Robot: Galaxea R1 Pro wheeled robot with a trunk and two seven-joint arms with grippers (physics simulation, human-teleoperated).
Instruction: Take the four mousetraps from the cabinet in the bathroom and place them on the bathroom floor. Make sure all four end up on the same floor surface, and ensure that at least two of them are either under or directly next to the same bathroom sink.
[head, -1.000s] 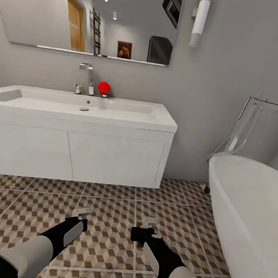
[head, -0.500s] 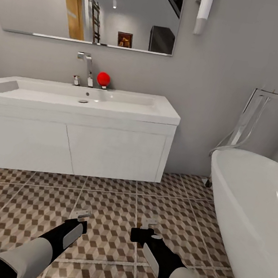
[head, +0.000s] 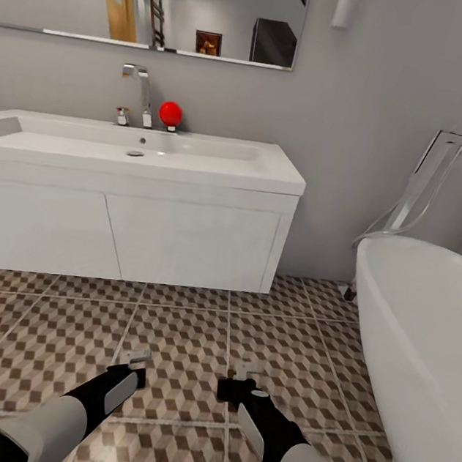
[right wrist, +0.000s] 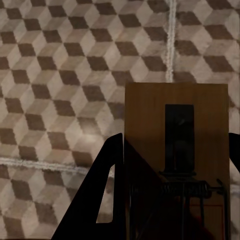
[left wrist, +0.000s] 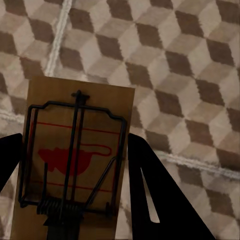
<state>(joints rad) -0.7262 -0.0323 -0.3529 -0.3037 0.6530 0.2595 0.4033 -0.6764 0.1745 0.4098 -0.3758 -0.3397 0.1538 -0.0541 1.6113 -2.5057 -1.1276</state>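
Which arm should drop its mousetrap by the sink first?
Left, probably. Both grippers hold mousetraps above the floor, but the left gripper with its mousetrap hangs nearer the middle of the sink.

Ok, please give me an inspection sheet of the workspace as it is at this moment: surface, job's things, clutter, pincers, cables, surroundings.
Surface: bathroom floor, cube-pattern tiles with pale grout; no trap seen lying on it.
Job's things: one mousetrap in the left pincer, a second mousetrap in the right pincer; sink on its white vanity, ahead.
Clutter: red ball beside the faucet.
Pincers: left pincer and right pincer each shut on a trap, held above the floor.
Cables: nothing seen.
Surroundings: white bathtub at the right, mirror above the sink, grey wall.
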